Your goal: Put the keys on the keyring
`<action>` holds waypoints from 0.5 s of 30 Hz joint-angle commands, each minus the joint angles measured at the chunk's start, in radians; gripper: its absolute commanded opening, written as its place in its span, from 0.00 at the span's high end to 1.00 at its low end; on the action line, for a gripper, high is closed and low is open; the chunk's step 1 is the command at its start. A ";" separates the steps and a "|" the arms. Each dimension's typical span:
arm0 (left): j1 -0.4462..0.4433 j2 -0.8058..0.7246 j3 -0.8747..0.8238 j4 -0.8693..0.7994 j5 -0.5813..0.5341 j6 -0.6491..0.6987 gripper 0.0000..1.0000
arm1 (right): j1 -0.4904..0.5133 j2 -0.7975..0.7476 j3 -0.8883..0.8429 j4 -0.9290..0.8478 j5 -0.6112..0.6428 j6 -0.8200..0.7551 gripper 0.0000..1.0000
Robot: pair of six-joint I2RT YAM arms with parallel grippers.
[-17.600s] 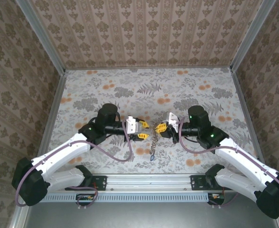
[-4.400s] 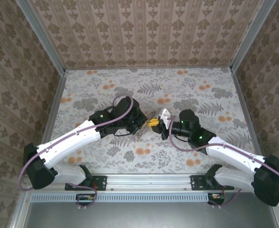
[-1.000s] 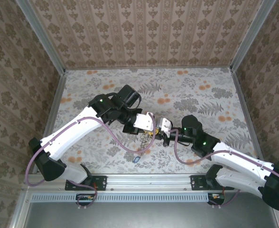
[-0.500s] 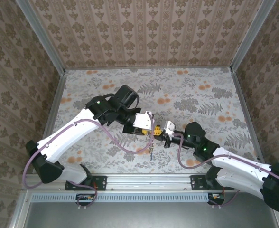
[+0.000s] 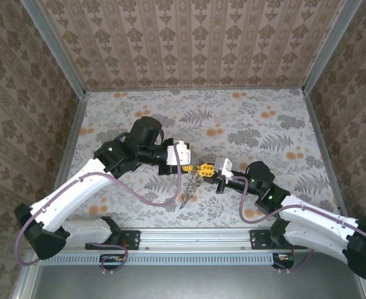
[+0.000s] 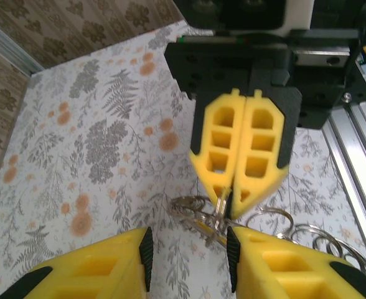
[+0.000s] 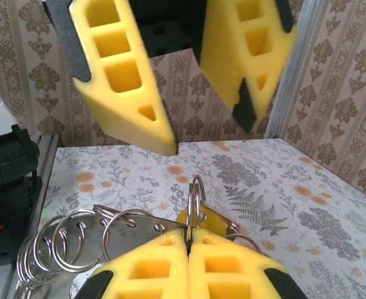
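Silvery keyring (image 7: 194,199) sits pinched in right jaws, facing parted left jaws.

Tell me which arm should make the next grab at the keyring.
Left. The left gripper stands open and empty, facing the keyring. The right gripper is shut on that keyring, so letting go would likely drop it.
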 commanded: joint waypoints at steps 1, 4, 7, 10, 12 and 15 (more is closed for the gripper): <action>0.004 0.002 -0.016 0.061 0.068 -0.034 0.61 | -0.006 -0.018 0.014 0.069 -0.036 0.012 1.00; 0.003 0.008 -0.024 0.053 0.102 -0.025 0.62 | -0.006 -0.017 0.022 0.059 -0.042 0.011 1.00; 0.002 0.016 -0.029 0.033 0.096 -0.024 0.64 | -0.008 -0.018 0.028 0.055 -0.045 0.011 1.00; 0.003 0.020 -0.035 0.008 0.091 -0.023 0.65 | -0.007 -0.020 0.032 0.052 -0.046 0.010 1.00; 0.002 0.015 -0.045 0.011 0.105 -0.024 0.65 | -0.007 -0.017 0.037 0.047 -0.048 0.011 1.00; 0.001 0.013 -0.054 0.021 0.116 -0.028 0.65 | -0.008 -0.015 0.043 0.041 -0.055 0.011 1.00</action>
